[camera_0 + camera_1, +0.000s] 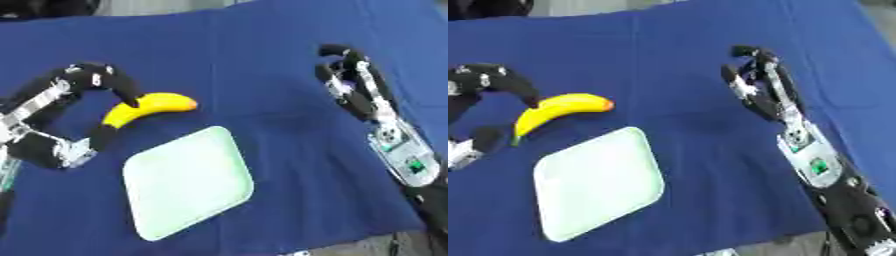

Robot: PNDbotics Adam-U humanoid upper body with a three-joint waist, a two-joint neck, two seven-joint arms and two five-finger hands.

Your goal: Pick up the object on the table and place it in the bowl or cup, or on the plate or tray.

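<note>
- A deep blue cloth [262, 60] covers the table, lying mostly smooth with faint creases near the middle.
- Along the far edge a strip of pale surface and some dark shapes show, too unclear to identify; a sliver of grey shows at the near edge.
- A yellow banana [144, 110] lies on the cloth left of centre, its orange-tinged end pointing right.
- A pale green square tray [188, 181] sits just beside the banana, nearer the camera, tilted askew.
- The left hand [92, 82] arches over the banana's left end; its fingers curve down, one tip hovering above the fruit, the thumb near its lower tip.
- The right hand [754, 80] rests well apart on the right, fingers loosely bent, holding nothing.
</note>
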